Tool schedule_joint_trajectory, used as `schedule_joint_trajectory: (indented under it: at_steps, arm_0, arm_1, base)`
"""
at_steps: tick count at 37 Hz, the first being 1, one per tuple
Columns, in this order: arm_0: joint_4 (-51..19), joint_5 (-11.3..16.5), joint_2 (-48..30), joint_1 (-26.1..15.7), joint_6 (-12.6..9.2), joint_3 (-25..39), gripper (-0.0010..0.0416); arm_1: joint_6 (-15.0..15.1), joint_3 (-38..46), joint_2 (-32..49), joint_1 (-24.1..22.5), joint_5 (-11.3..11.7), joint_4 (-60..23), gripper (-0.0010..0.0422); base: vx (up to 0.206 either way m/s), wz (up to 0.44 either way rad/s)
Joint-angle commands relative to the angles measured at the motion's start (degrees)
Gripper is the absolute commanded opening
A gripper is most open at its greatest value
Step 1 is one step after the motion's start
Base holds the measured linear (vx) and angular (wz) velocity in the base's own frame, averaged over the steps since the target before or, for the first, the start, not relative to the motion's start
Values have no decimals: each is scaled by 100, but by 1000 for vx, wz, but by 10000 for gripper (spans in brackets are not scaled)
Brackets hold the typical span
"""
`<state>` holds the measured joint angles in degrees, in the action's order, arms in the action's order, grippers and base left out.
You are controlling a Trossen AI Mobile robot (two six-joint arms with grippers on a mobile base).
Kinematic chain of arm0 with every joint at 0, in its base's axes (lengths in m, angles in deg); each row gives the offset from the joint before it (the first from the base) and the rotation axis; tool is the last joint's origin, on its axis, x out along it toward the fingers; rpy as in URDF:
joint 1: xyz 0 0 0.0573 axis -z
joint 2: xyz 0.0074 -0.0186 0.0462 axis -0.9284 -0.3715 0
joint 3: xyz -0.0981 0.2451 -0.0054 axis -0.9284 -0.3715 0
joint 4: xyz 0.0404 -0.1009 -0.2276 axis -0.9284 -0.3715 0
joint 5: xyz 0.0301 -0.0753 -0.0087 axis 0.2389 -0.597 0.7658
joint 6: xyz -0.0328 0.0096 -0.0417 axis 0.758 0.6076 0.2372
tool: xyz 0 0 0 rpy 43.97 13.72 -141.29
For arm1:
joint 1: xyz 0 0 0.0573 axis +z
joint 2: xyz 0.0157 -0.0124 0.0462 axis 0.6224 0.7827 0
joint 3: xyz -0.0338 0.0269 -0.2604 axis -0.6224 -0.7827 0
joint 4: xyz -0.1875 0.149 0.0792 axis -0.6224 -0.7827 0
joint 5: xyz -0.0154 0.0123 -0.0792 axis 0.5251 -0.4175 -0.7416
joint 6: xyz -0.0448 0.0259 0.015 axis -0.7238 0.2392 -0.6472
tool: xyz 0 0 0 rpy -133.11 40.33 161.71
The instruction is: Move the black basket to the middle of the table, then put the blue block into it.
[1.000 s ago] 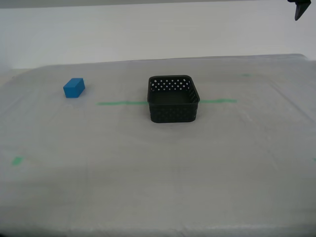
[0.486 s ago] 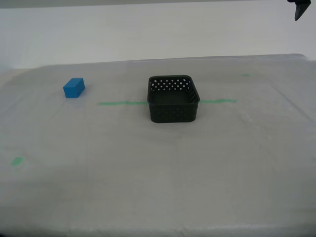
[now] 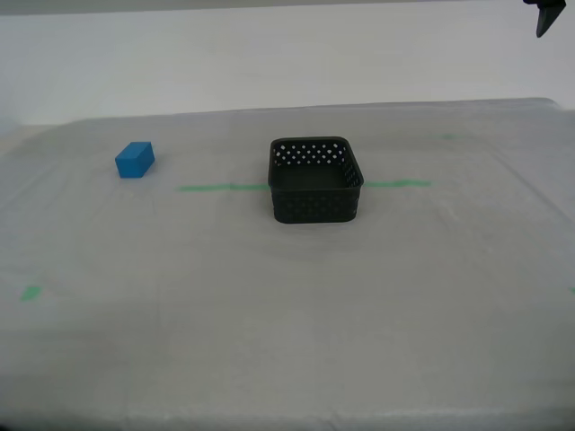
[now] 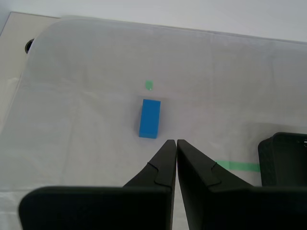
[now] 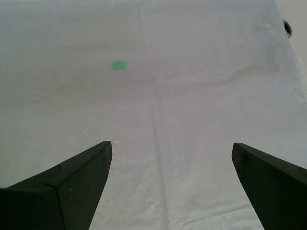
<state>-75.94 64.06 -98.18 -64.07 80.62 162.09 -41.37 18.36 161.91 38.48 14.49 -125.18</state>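
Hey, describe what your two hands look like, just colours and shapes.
Both are matte black. My second hand has two long fingers that taper to narrow tips, with a small stepped notch on each. My first hand shows two broad, wedge-shaped black fingers with flat faces and angled edges. No cables, markings or labels show on either hand.

plain white wall [image 3: 269,54] behind, soft even light
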Motion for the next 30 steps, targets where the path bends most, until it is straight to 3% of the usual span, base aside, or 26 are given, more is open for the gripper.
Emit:
schedule_joint_trajectory:
  at_steps: [1,5,9,18,30]
  arm_0:
    - [0,13,2,-4,2,4,350]
    - [2,13,2,-4,2,4,351]
    - [0,13,2,-4,2,4,350]
    - [0,15,2,-4,4,4,350]
    - [0,15,2,-4,4,4,351]
  arm_1:
    - [-153,2,-2,-2,-37,-66,0]
    - [-201,2,-2,-2,-35,-166,8]
    - [-186,2,-2,0,-35,-219,47]
    - [81,2,-2,0,-33,-258,195]
    - [122,2,-2,7,-33,-251,390]
  base:
    - [0,0]
    - [0,0]
    - [0,0]
    - [0,0]
    - [0,0]
